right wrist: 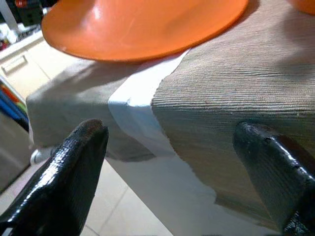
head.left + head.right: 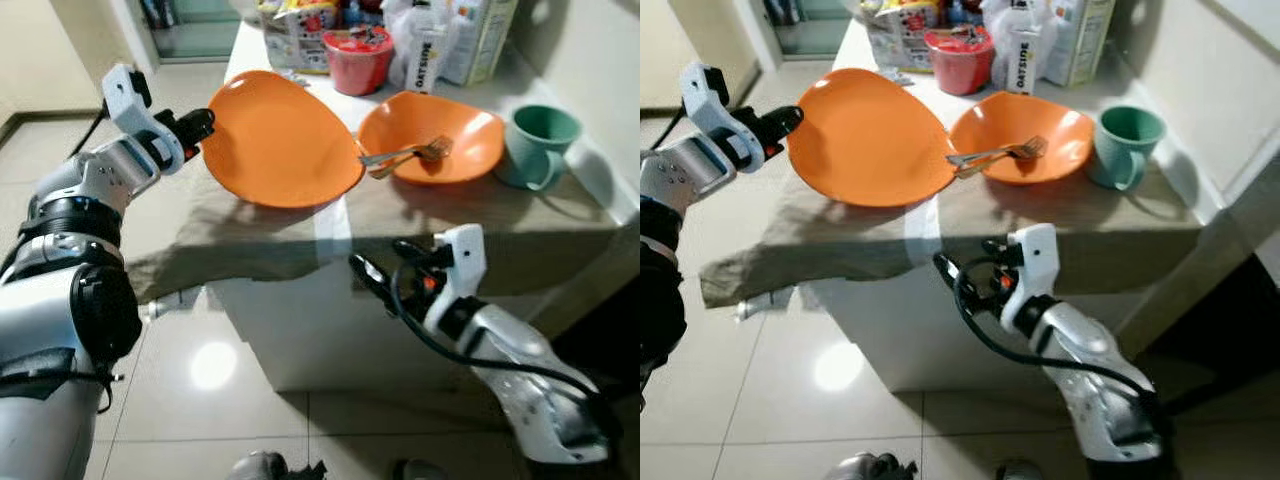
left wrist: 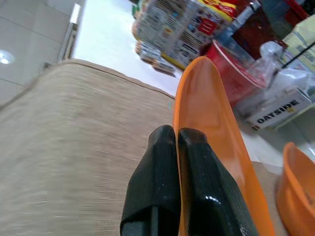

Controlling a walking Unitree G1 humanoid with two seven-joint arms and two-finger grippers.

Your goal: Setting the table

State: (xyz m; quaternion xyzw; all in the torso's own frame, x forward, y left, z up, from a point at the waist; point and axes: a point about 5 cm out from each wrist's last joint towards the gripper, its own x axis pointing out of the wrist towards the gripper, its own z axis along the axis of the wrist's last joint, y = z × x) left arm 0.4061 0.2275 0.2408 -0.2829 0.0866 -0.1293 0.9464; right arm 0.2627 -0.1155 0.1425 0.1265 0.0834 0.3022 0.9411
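Two black fingers of the left gripper [image 2: 205, 127] pinch the rim of the orange plate [image 2: 283, 140], tilted above the tablecloth [image 2: 240, 235] at upper centre; arm reaches from left. Right gripper [image 2: 385, 268] spread wide, lower centre, below the table edge.

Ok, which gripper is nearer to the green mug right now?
Right. The right gripper is open below the table's front edge, down and to the left of the green mug. The left gripper grips the orange plate at the table's far left.
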